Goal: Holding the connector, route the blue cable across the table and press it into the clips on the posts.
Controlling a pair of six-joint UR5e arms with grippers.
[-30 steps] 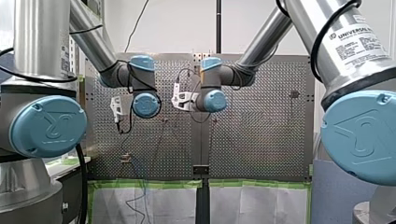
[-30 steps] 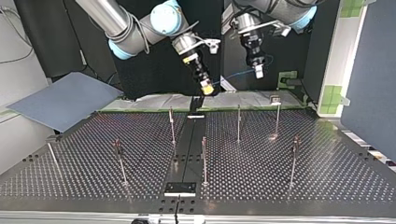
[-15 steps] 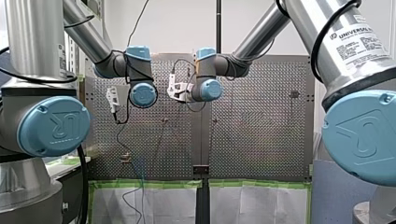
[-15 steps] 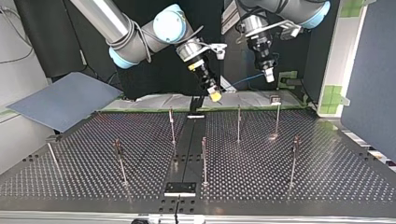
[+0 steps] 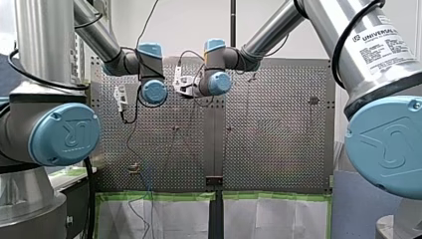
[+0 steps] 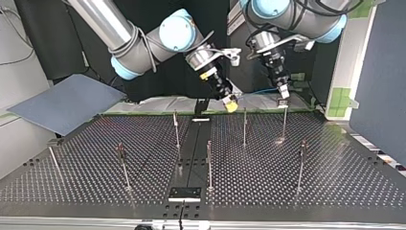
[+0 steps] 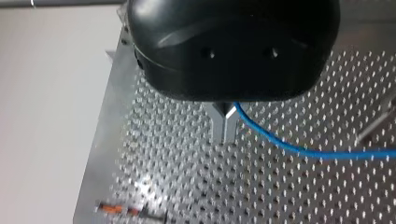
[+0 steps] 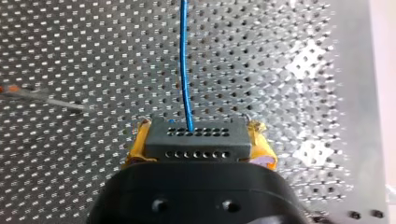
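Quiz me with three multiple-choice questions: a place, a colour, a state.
1. My left tool is: A shut on the cable; B wide open; C out of sight.
2. The cable is: A red; B blue; C green.
3. The grey connector sits: A in my left tool; B loose, unheld; C between my right tool's yellow pads.
Answers: A, its metal fingers pinch the cable in the left wrist view; B, it is blue in both wrist views; C, the right wrist view shows the pads flanking it.
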